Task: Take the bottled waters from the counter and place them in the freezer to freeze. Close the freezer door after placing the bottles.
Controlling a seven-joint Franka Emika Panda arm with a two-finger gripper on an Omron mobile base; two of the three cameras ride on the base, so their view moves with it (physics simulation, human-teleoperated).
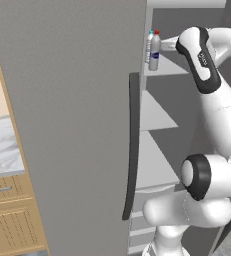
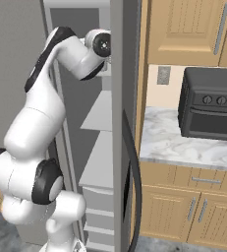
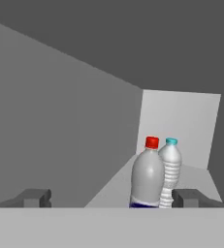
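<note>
Both bottled waters stand upright, side by side, on the top shelf (image 1: 173, 67) of the freezer (image 1: 159, 117). The red-capped bottle (image 3: 147, 177) (image 1: 155, 51) is nearer; the teal-capped bottle (image 3: 171, 167) (image 1: 149, 44) is right behind it. My gripper (image 3: 112, 198) is open, its fingertips (image 3: 35, 197) spread wide just short of the bottles and holding nothing. The red-capped bottle sits ahead of the gap, toward the right finger. The freezer door (image 1: 72, 125) stands wide open with its dark bar handle (image 1: 132, 150) on its edge. The marble counter (image 1: 2, 145) lies to the left.
My arm reaches up into the freezer past the lower white shelves (image 1: 156, 165) and drawers (image 2: 100, 206). The other fridge door (image 2: 122, 98) is open on the right. Beyond it a black toaster oven (image 2: 211, 106) sits on another marble top (image 2: 174, 142).
</note>
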